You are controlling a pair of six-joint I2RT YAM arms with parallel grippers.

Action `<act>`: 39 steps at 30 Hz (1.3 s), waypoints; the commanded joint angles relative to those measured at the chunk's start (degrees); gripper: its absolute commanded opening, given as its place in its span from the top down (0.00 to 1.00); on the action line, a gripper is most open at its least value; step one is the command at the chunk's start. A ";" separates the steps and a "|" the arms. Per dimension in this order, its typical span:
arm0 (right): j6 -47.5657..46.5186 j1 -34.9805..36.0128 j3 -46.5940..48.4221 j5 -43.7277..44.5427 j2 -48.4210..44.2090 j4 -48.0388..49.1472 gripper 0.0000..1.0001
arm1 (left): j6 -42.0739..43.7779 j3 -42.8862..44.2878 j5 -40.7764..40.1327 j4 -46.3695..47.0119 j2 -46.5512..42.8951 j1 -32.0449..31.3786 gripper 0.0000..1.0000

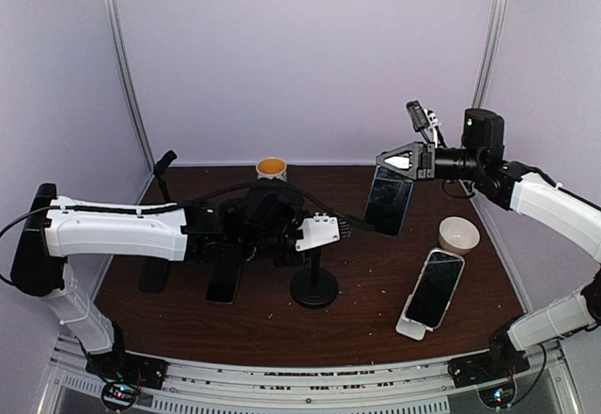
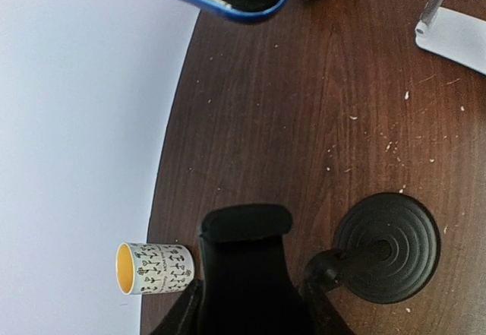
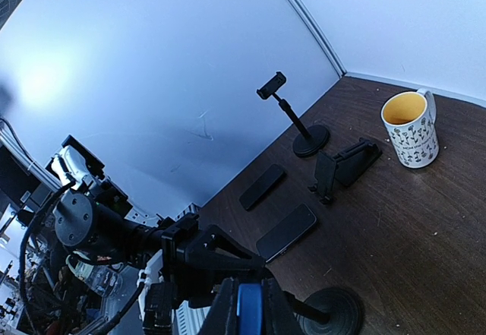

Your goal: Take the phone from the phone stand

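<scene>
The dark, blue-rimmed slab phone [image 1: 389, 203] is held in the air by its upper edge in the right tool [image 1: 401, 162]. The jaws of that tool are pinched narrow onto the thin body, and in the right wrist view only the blue rim is seen between them. The phone hangs above the dark brown wooden worktop [image 1: 357, 334], to the right of the black phone stand [image 1: 314, 286] with the round ribbed base, and apart from it.

The left tool [image 1: 317, 231] is set at the head of that stand. In the left wrist view the stand's black cradle [image 2: 244, 270] lies between its jaws, which are drawn in close on either side. Whether they actually press on the cradle cannot be told.

The removal itself is judged to be all but done, since the cradle is seen empty and the phone is clear of it. What remains appears to be the setting-down. For this, the phone would need to be lowered flat onto a bare patch of worktop. Care is called for on the right side, where a small white bowl [image 1: 458, 234] and a second phone [image 1: 434, 287] propped on a white stand [image 1: 410, 328] lie near the likely descent. The grip should be loosened only once the phone is supported.
</scene>
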 commanded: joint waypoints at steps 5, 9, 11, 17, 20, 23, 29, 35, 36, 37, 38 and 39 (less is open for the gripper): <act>0.38 -0.45 -1.34 -0.86 -1.60 3.98 1.00 | 2.67 3.74 -4.02 7.75 0.17 4.96 0.97; 0.30 -0.55 -1.49 -1.04 -1.71 4.17 1.00 | 3.92 5.79 -4.79 8.91 1.58 8.11 0.99; 0.22 -0.52 -1.53 -1.12 -1.71 4.30 1.00 | 4.40 6.58 -4.91 9.56 2.58 9.64 1.00; 0.27 -0.56 -1.84 -1.14 -1.64 4.44 1.00 | 5.12 8.94 -5.35 11.13 5.40 14.20 1.00; 0.30 -0.56 -1.86 -1.26 -1.51 4.60 1.00 | 5.83 10.13 -5.22 11.56 6.51 16.23 1.00; 0.40 -0.63 -1.91 -1.36 -1.38 4.75 1.00 | 5.98 10.94 -4.49 12.68 7.16 18.09 1.00; 0.62 -0.62 -2.10 -1.55 -1.05 5.16 1.00 | 5.87 13.13 -3.06 14.28 9.57 20.12 1.00; 0.63 -0.62 -2.11 -1.62 -0.84 5.21 1.00 | 5.47 15.84 -2.35 15.71 13.03 21.03 1.00; 0.65 -0.67 -2.08 -1.66 -0.88 5.23 1.00 | 5.46 16.47 -2.20 15.80 13.63 21.03 1.00; 0.67 -0.68 -2.10 -1.66 -0.83 5.23 1.00 | 5.42 17.04 -1.90 15.82 14.28 21.25 1.00; 0.71 -0.63 -2.09 -1.62 -0.75 5.23 1.00 | 5.29 17.72 -1.69 15.53 14.89 21.42 1.00; 0.71 -0.64 -2.05 -1.66 -0.68 5.23 1.00 | 5.12 18.56 -1.68 15.49 15.68 21.58 1.00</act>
